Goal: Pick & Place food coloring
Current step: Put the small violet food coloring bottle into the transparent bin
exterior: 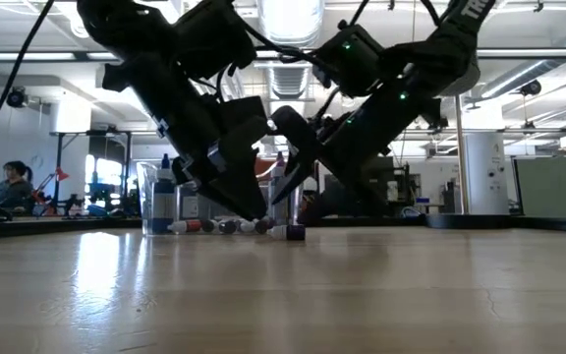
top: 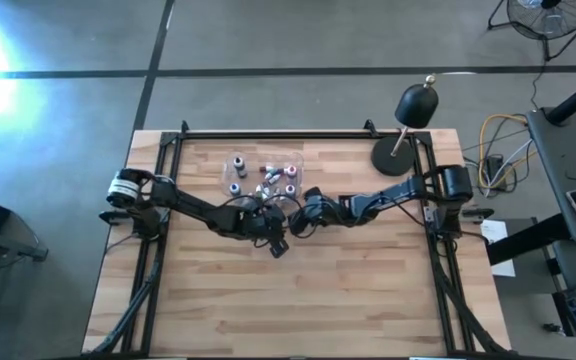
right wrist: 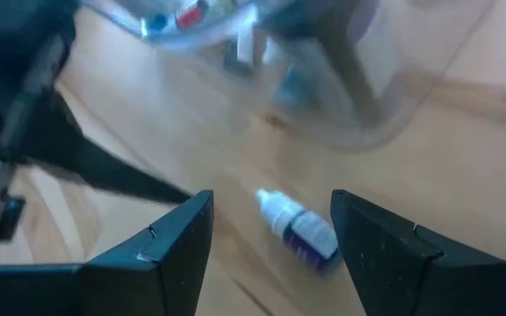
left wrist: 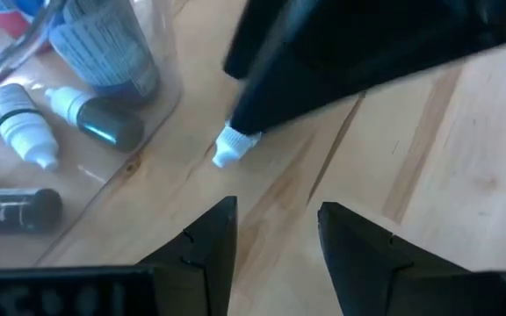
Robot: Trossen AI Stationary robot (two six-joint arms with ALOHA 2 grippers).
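Now, bottle in play: one small food coloring bottle [right wrist: 299,228] lies on its side on the bare desk [top: 288,300], just outside the clear tray [top: 264,172], white cap toward the tray.
Right gripper [right wrist: 271,230]: low over that bottle, fingers spread with the bottle in the gap between them, not yet touching it.
Left gripper [left wrist: 275,230]: close by on the same patch of desk, fingers parted and holding nothing; its view shows only the white cap [left wrist: 232,145] peeping out from under the other arm's dark body.
Other bottles: several lie in or stand by the tray; a few blue-capped ones stand upright there in the low view.
Risk, roll: the bottle is round and lying flat, so a finger meeting it off-centre would likely push it along the desk instead of trapping it.
Risk, collision: the two arms meet almost head to head in the high view; any reach by either could knock the other or nudge the bottle away.
Risk, tray: the tray wall is just beyond the bottle, and a forward overshoot could bump it and disturb the bottles inside.
Around: a black lamp [top: 414,105] stands on the desk's far right corner, well apart from the work.
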